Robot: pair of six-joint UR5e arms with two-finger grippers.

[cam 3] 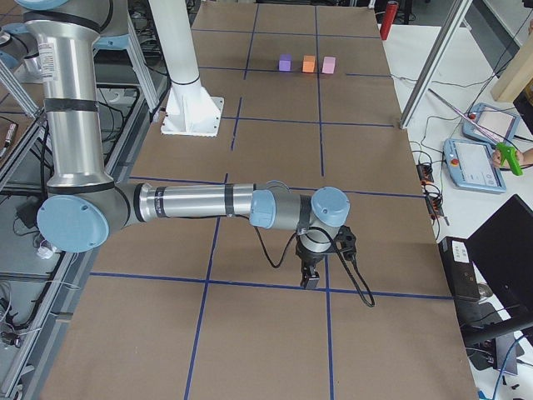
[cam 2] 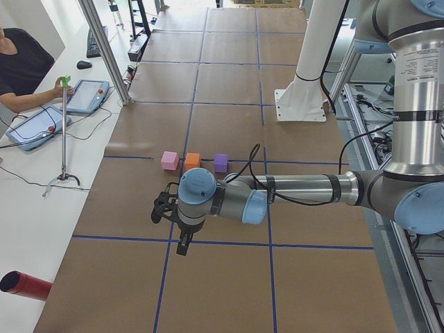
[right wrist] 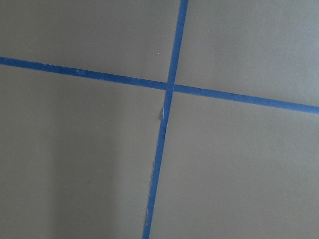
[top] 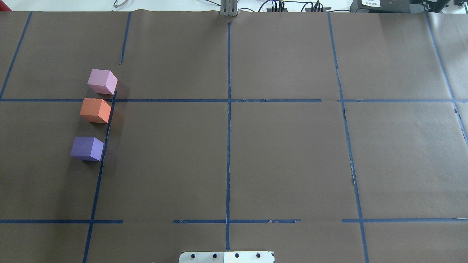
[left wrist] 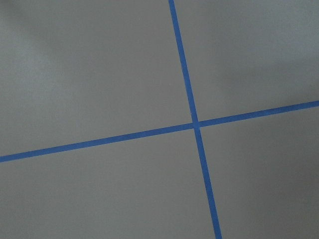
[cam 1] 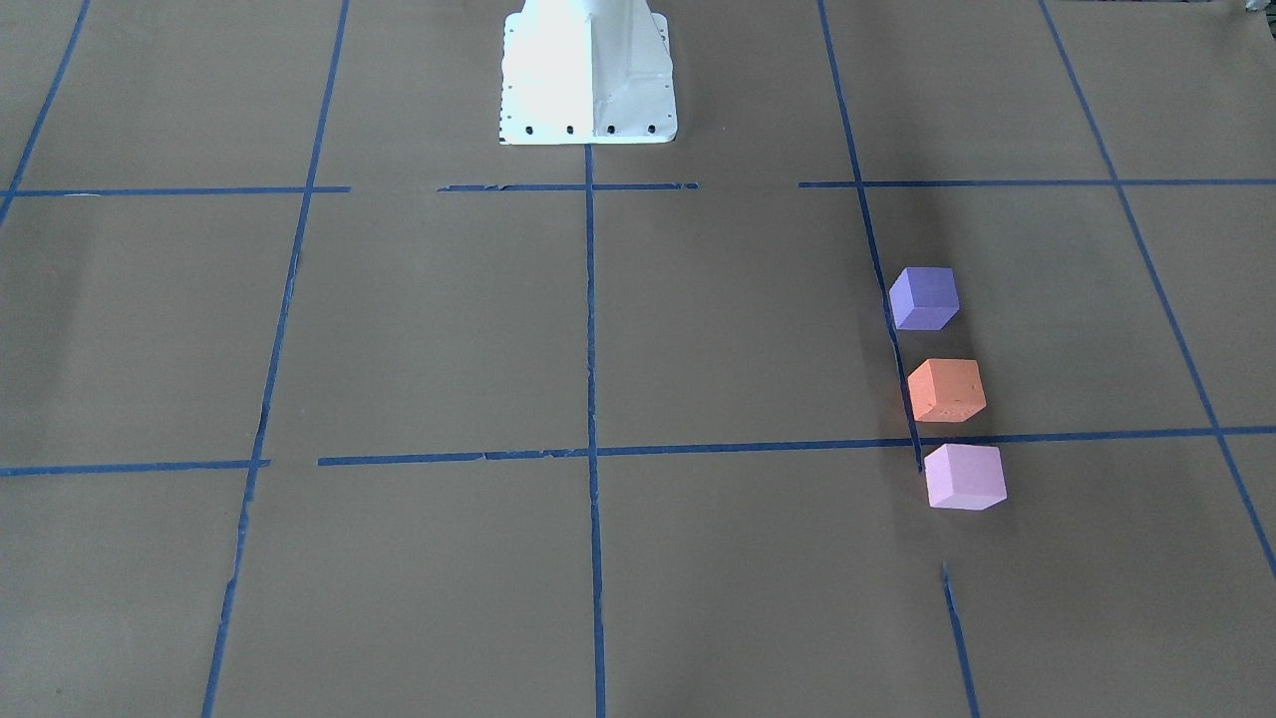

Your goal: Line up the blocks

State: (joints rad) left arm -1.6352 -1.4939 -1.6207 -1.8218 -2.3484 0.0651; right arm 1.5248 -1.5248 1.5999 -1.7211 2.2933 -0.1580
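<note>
Three blocks stand in a straight row on the brown paper, apart from each other: violet-purple [cam 1: 924, 297], orange [cam 1: 947, 390], pale pink-lilac [cam 1: 964, 477]. In the overhead view they are at the left: pink [top: 102, 81], orange [top: 95, 110], violet [top: 87, 148]. My left gripper [cam 2: 182, 243] points down above the table, well clear of the row and empty; I cannot tell if it is open. My right gripper [cam 3: 310, 279] hangs over the far end of the table; it is empty, but I cannot tell if it is open. Both wrist views show only paper and tape.
The table is covered in brown paper with a blue tape grid [top: 228, 109]. The white robot base [cam 1: 588, 70] stands at the middle of the robot's edge. An operator's bench with tablets [cam 2: 83, 97] and a red cylinder [cam 2: 24, 285] lie beyond the table edge.
</note>
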